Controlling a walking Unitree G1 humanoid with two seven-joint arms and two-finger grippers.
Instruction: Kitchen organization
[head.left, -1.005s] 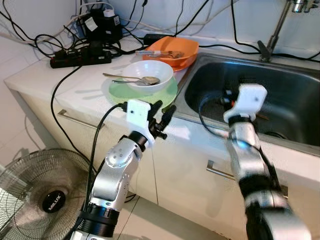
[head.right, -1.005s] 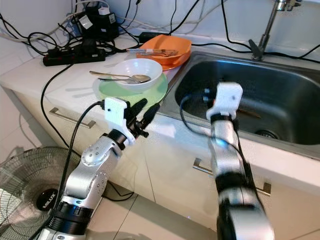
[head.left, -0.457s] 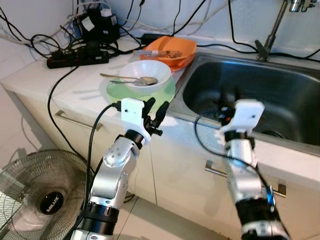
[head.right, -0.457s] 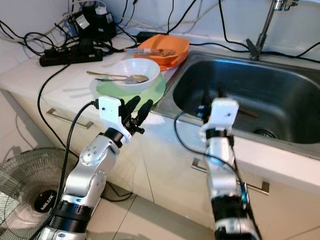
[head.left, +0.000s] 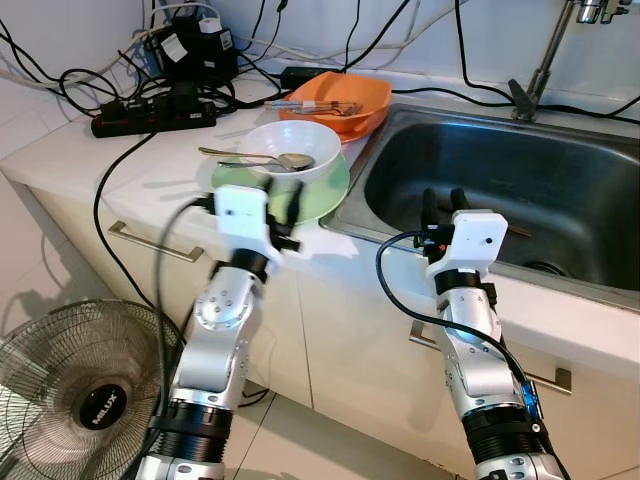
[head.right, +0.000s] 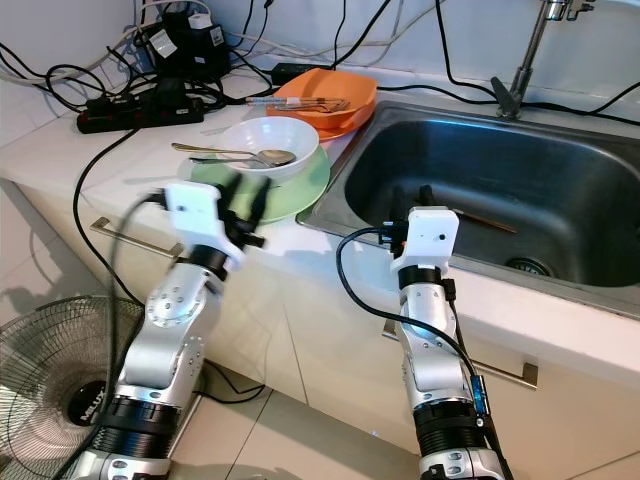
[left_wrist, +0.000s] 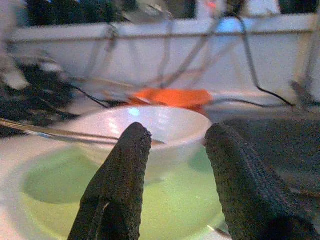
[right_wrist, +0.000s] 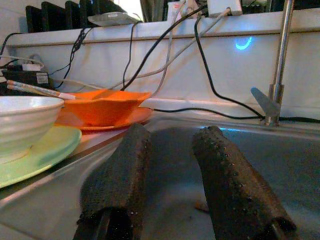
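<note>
Two spread tools, left tool (head.left: 283, 205) near the white bowl (head.left: 293, 150), could tip its loose spoon (head.left: 262, 157) off the green plate (head.left: 325, 190); right tool (head.left: 442, 203) over the sink (head.left: 570, 170) risks little.

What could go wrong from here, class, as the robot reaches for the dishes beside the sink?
1. The spoon lies loose across the white bowl; a nudge from the open left gripper might flick it off.
2. The bowl sits on the green plate near the sink edge, so a push could slide the stack in.
3. Power strip cables trail across the counter and could snag an arm.
</note>
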